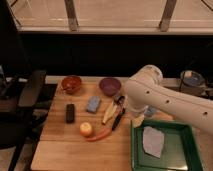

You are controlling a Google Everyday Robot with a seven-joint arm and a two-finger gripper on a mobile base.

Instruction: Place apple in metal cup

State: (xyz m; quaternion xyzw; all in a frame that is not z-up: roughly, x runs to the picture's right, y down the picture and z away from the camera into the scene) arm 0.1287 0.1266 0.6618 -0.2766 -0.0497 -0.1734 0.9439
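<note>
Apparently our gripper (136, 120) hangs centre-right, apart from the small round yellow-orange apple (86, 129), which lies ungrasped on the wooden counter (62, 150); whether our gripper is open, we cannot tell.

metal cup: hidden behind arm (165, 102) | gripper: hidden behind arm, above green tray (135, 152) | arm: cut off at right
</note>
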